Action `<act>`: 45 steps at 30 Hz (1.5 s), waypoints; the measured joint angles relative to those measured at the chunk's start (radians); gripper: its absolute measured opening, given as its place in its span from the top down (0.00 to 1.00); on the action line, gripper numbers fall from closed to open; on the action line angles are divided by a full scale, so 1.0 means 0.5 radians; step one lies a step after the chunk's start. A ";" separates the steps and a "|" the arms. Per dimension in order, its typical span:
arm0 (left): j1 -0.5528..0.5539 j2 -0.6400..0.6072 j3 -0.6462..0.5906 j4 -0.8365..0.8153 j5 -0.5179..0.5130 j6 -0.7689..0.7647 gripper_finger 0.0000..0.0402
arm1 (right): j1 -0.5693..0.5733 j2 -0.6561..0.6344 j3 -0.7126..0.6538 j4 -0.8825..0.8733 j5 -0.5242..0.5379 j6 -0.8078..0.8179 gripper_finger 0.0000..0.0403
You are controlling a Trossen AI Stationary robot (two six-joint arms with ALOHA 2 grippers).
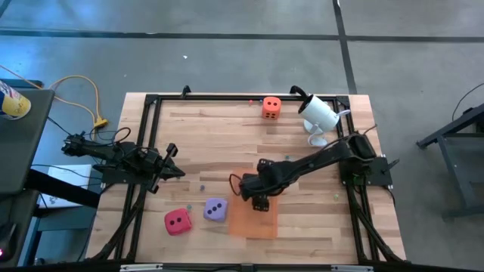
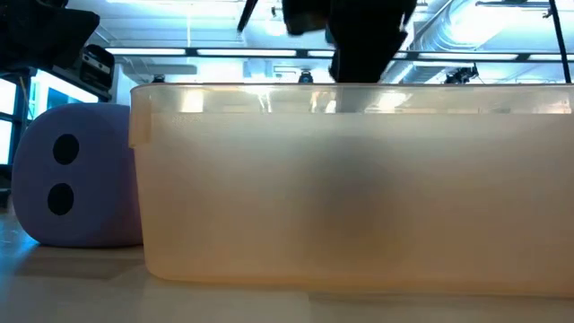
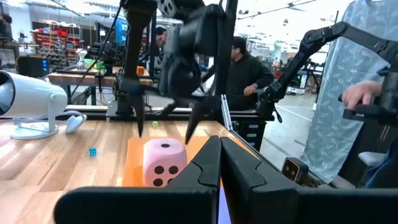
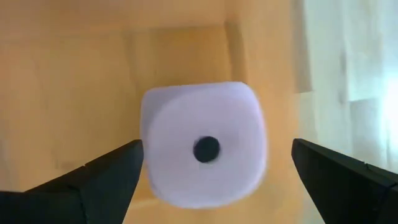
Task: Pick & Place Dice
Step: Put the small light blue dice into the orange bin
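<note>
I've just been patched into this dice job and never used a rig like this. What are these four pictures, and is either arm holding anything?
Two dark robot arms work at a wooden table. One picture looks straight down, one looks level across the tabletop, and one comes from each arm's wrist.

From above: the orange die lies at the far edge by a white camera, and the red die and purple die lie near the front, beside an orange container.

The right gripper hangs open over the pink die, which sits in the container, not gripped. The left gripper waits shut and empty at the left side. People are in the room behind.
</note>
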State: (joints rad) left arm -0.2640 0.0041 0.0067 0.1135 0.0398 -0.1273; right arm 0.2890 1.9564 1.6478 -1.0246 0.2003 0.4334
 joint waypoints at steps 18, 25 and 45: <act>0.000 0.000 0.000 0.000 0.000 0.000 1.00 | 0.195 -0.412 0.001 -0.186 0.345 0.829 0.01; 0.000 0.000 0.000 0.000 0.000 0.000 1.00 | 0.315 -0.401 0.000 0.027 0.122 1.030 0.01; 0.000 0.001 0.000 0.000 0.000 0.000 1.00 | 0.264 -0.386 -0.133 -1.084 -0.281 1.956 0.19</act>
State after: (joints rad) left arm -0.2638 0.0044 0.0067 0.1135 0.0399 -0.1272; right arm 0.4211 1.7636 1.5811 -1.5668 0.0597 1.4111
